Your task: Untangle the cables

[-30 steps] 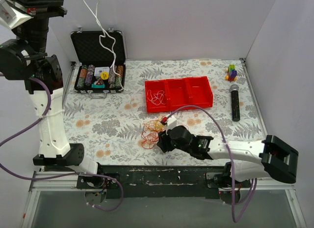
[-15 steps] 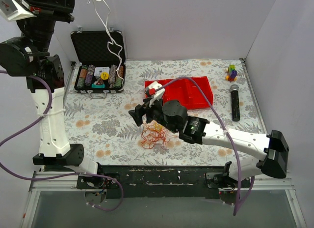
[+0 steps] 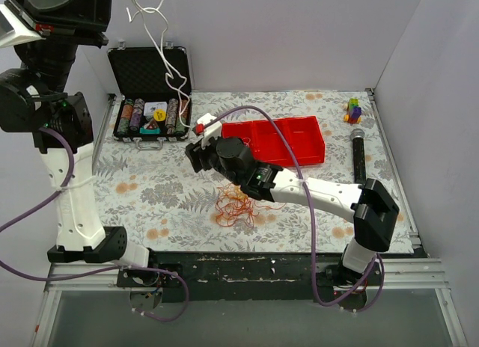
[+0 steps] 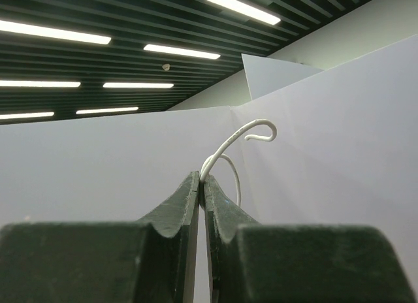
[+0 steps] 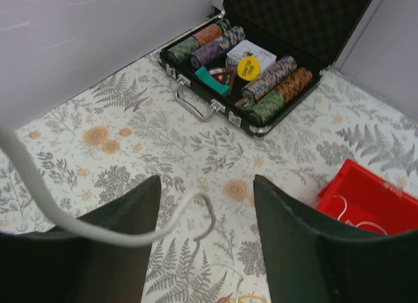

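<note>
Pinching white cable (image 4: 225,146) at upper left with left gripper (image 4: 201,183); holding right gripper (image 5: 206,185) agape mid-frame (red-orange tangle (image 3: 236,201) lower down).

Tangled red-orange cables (image 3: 236,206), white cable (image 4: 230,141) aloft

- Open black poker-chip case (image 3: 150,108) at the back left of the table (image 3: 150,190), red three-compartment plastic tray (image 3: 288,137) to its right
- Black microphone (image 3: 358,156) right of the tray, small multicoloured toy (image 3: 352,110) behind it
- Tangle of thin red and orange cables (image 3: 236,205) before the tray
- White cable (image 3: 166,55) hanging above the case
</note>
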`<state>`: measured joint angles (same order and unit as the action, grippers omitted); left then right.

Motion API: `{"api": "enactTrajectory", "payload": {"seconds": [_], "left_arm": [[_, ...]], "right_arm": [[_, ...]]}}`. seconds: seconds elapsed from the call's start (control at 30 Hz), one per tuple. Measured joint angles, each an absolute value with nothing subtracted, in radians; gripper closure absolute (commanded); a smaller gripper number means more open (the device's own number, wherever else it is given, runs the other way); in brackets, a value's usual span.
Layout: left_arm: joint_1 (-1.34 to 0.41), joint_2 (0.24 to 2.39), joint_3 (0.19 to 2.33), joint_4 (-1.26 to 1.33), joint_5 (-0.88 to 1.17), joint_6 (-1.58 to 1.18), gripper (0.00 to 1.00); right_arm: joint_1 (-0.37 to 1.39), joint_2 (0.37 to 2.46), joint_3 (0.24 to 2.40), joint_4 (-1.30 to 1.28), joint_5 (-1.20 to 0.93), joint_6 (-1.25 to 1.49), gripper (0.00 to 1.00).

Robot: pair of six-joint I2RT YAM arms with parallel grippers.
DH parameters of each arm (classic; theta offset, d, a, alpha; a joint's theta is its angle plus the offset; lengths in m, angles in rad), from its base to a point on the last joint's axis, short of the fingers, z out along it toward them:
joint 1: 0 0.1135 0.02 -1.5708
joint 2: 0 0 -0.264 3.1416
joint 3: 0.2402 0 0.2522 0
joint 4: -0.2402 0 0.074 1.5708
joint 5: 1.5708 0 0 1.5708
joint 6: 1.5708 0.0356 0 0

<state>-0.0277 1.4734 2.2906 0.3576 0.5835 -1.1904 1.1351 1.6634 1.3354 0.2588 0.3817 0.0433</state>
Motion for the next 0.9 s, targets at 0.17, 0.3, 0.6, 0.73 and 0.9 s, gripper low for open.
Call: {"api": "enactTrajectory", "payload": {"seconds": [0.17,0.3,0.6,0.73,0.9], "left_arm": [[-0.028,1.442,2.278,0.355,0.584,-1.186,1.0],[-0.028,1.412,2.25,0.342,0.571,-1.158,1.0],[-0.028,1.319,2.083,0.258,0.463,-1.078,1.0],[-0.028,1.254,1.912,0.224,0.456,-1.053,1.0],[-0.028,1.184,1.713,0.173,0.465,-1.028,1.0]], "right_arm": [[1.133,1.703,1.404,0.28,0.364,0.049,0.99],[1.133,1.704,1.406,0.284,0.371,0.052,0.99],[1.119,1.664,1.509,0.234,0.412,-0.034,0.99],[1.114,1.534,1.485,0.306,0.392,-0.064,0.99],[1.114,1.392,1.464,0.417,0.389,-0.118,0.99]]}}
